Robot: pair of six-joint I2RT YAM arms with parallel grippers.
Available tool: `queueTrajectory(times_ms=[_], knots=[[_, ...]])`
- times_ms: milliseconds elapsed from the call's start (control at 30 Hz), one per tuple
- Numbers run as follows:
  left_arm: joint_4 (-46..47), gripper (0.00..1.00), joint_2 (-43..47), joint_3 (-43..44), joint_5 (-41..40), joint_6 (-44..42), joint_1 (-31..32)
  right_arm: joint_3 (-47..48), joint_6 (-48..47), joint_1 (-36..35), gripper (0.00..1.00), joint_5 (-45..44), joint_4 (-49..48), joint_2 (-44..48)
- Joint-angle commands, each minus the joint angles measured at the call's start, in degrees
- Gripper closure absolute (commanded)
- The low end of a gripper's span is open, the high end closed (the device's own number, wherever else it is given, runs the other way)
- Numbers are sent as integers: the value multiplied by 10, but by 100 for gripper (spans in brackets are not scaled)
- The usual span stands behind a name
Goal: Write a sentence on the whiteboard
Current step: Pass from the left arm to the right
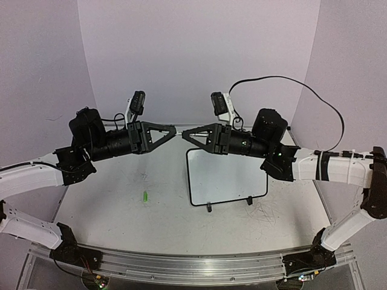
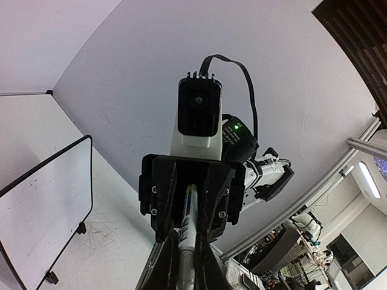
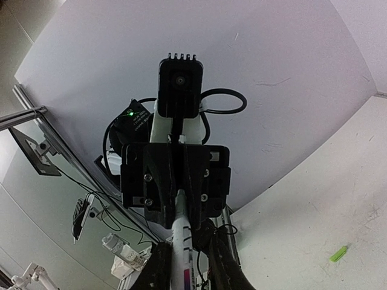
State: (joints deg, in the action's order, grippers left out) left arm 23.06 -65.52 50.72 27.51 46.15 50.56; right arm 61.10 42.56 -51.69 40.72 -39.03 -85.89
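Whiteboard point(image 1: 227, 175) is stood upright on the table point(image 1: 121, 205), long axis left-right, clip feet nearest the arms. Marker point(image 1: 179, 134) is clamped level by the left hand point(image 1: 172, 128); right hand grips it too.

Glossy, smooth whiteboard point(image 1: 227, 175), matt white surface point(image 1: 121, 211) scuffed with faint grey marks, brushed metal rail point(image 1: 181, 266), matt black plastic left hand point(image 1: 173, 129) and right hand point(image 1: 185, 133), smooth white plastic marker point(image 2: 188, 222)
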Motion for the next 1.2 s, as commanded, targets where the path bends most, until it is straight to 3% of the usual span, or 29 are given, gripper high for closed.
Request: queueTrajectory(times_ms=[0, 200, 400, 600, 767, 867, 1033, 1167], knots=[[6, 100, -1, 1, 28, -4, 8, 21, 22, -2, 71, 13, -52, -8], [6, 100, -6, 5, 30, -5, 8, 24, 34, -2, 75, 20, -60, -19], [5, 100, -9, 5, 30, -4, 8, 18, 50, -2, 100, 15, -76, -19], [4, 98, -7, 4, 23, -4, 7, 3, 52, -2, 100, 1, -87, -6], [-14, 45, 23, -8, -2, -19, -4, -55, 33, 15, 100, -31, -87, 38], [-56, 25, 50, -12, -43, -38, -14, -110, -7, 36, 100, -72, -34, 84], [-194, 3, 73, 8, -173, -77, -18, -162, -129, 47, 100, -216, 150, 191], [-224, 1, 62, 6, -249, -85, -21, -210, -182, 48, 100, -335, 214, 282]])
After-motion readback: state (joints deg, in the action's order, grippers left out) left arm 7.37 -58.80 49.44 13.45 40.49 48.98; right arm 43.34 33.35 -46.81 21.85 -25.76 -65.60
